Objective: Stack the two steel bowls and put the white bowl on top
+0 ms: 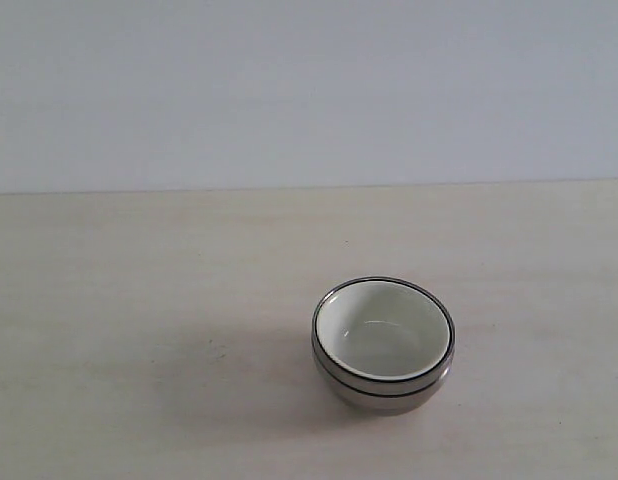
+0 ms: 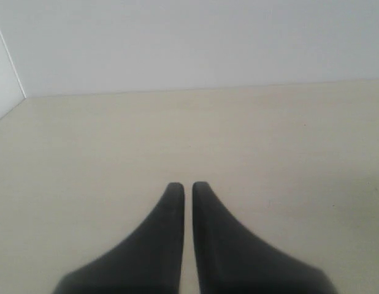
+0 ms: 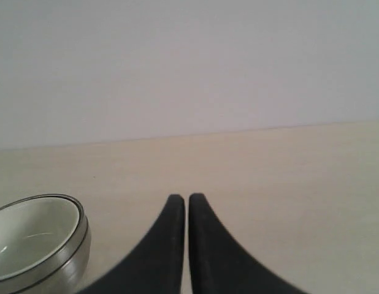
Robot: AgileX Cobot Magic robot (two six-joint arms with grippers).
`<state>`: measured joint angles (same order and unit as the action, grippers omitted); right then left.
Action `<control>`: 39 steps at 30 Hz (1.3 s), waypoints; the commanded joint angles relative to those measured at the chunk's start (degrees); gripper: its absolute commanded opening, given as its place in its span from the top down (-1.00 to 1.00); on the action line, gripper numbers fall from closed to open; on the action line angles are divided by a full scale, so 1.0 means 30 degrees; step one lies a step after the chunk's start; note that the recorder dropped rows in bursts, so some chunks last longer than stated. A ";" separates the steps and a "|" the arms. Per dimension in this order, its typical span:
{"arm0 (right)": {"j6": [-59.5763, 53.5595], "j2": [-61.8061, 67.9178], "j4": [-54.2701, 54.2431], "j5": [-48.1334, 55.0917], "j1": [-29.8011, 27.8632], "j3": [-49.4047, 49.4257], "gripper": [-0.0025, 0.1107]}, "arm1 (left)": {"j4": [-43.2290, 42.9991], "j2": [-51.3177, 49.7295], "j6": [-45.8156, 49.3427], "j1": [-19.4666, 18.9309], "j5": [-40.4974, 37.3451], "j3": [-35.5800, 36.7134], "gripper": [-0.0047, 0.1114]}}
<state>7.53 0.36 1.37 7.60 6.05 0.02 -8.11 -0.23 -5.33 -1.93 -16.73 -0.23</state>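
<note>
The white bowl (image 1: 381,330) sits nested inside the steel bowls (image 1: 381,392), whose shiny rims and outer wall show just beneath it, on the pale table right of centre. In the right wrist view the same stack shows with the white bowl (image 3: 33,233) inside the steel wall (image 3: 76,257), off to one side of my right gripper (image 3: 187,199). That gripper is shut and holds nothing, apart from the stack. My left gripper (image 2: 183,186) is shut and empty over bare table. Neither gripper appears in the exterior view.
The light wooden table (image 1: 139,300) runs back to a plain white wall (image 1: 309,90). In the left wrist view a wall corner (image 2: 11,79) meets the table.
</note>
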 commanded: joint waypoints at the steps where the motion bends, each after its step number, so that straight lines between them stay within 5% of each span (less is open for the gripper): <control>1: -0.0447 -0.0120 0.0205 0.0353 -0.0105 -0.0007 0.96 | -0.0026 0.0076 -0.0158 -0.0073 -0.0004 0.0078 0.85; 10: 0.2003 -0.0120 -0.1611 0.2074 -0.0105 -0.0007 0.96 | -0.0026 0.0076 -0.0158 -0.0073 -0.0004 0.0078 0.85; 19: -0.2409 -0.0120 0.0245 0.3585 -0.0105 -0.0007 0.96 | -0.0026 0.0076 -0.0158 -0.0073 -0.0004 0.0078 0.85; 39: -0.2510 -0.0120 0.0071 0.3909 -0.0105 -0.0007 0.96 | -0.0026 0.0076 -0.0158 -0.0073 -0.0004 0.0078 0.85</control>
<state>3.62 0.36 1.35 19.29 6.05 0.02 -8.11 -0.23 -5.33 -1.93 -16.73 -0.23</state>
